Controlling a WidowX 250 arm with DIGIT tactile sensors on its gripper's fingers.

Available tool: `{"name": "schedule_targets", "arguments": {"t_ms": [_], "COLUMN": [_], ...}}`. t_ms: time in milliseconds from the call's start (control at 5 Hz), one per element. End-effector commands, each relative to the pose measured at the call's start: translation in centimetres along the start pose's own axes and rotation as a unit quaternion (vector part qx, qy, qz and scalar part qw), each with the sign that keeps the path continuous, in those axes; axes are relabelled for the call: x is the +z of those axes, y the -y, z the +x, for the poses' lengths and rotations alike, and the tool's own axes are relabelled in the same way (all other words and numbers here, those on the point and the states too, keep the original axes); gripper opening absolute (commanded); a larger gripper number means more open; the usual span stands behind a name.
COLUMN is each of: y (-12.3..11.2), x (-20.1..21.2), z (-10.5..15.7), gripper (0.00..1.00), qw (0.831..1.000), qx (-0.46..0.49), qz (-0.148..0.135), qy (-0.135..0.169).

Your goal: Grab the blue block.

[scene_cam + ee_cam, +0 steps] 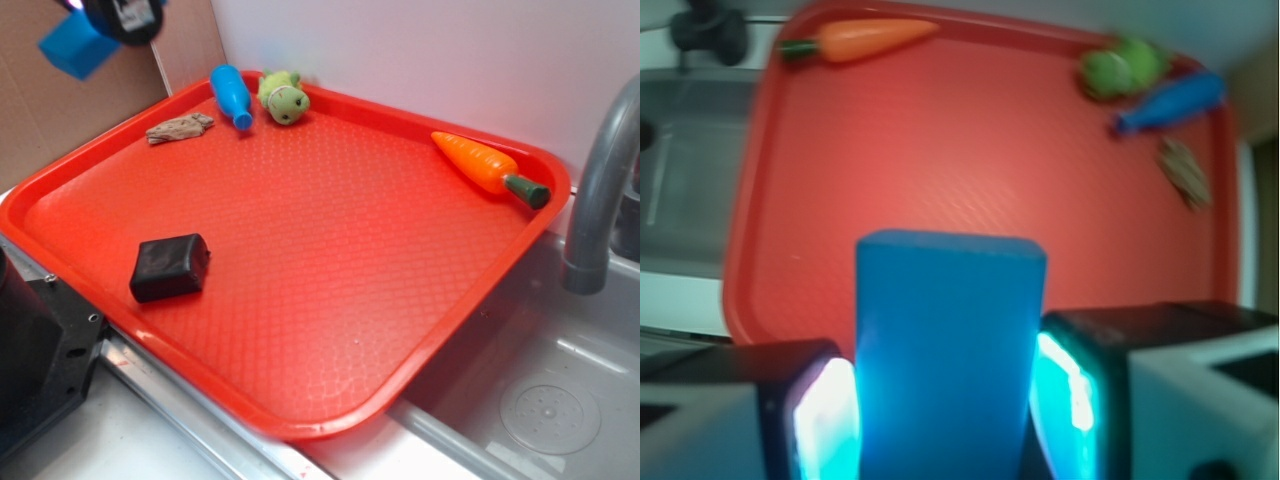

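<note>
Fingers clamp blue block, raised high above tray

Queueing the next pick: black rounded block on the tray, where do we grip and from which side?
Come straight down on the black block and close across its shorter width, pads on the two long flat sides. It lies flat on the red tray with open space all round. The gripper is holding the blue block.

You see a white wall, brown cardboard panel, grey faucet and steel sink basin, evenly lit.
</note>
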State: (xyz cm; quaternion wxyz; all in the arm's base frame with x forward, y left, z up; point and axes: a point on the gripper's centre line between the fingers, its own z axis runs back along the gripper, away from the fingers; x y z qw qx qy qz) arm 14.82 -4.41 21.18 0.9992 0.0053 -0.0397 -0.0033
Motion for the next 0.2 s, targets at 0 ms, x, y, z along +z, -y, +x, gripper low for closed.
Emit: {"name": "schedule_targets", "arguments": {"t_ms": [0], "y": [-1.92], "x": [1.13], "z": [0.9], "gripper": [0.0], "qw": [1.0], "qx": [0.004], "qz": [0.005], "qy": [0.0]}}
